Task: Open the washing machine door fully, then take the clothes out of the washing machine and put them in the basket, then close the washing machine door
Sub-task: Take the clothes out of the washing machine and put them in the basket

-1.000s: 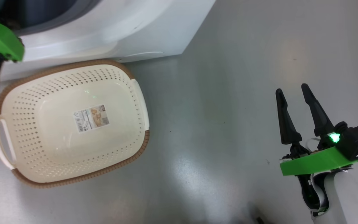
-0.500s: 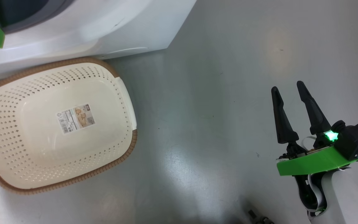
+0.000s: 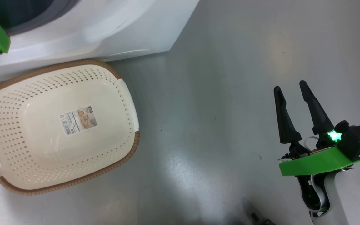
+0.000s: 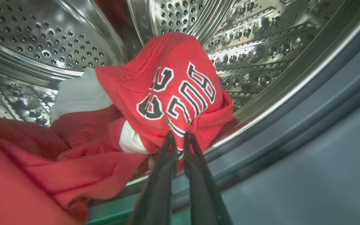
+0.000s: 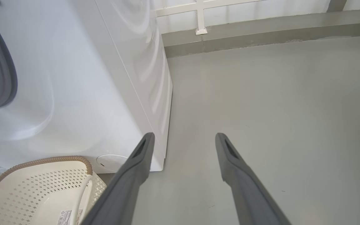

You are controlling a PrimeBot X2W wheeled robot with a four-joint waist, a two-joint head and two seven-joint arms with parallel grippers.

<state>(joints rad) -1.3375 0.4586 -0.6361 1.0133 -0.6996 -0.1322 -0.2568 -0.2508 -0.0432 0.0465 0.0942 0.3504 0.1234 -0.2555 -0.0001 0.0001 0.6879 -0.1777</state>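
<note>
Inside the washer's steel drum (image 4: 42,37), the left gripper (image 4: 179,135) is clenched: both dark fingers are pinched together on the near edge of a red shirt (image 4: 167,90) w/ black-and-white lettering that reads upside down. The shirt sits on top of the clothes pile. More red fabric (image 4: 58,162) spreads to the left and nearer the camera, and a white piece (image 4: 77,93) is tucked behind. The gripped edge lies just inside the drum lip. The grey rubber seal (image 4: 308,118) runs right beside it, between the clothes and the outside.

Head view: the white washer (image 3: 105,28) stands far left. A cream basket (image 3: 130,103) w/ a brown woven-look rim sits on the grey floor (image 3: 214,125) just in front of the washer's base; cannot tell if they touch. A sticker (image 3: 78,120) shows on the basket's bottom.

The right gripper (image 3: 290,86) hangs over bare floor, well to the right of the basket. Its fingers are spread wide apart w/ only floor between them. From its wrist, the washer's front corner (image 5: 158,118) is to the left, and the basket rim is at the lower left.
</note>
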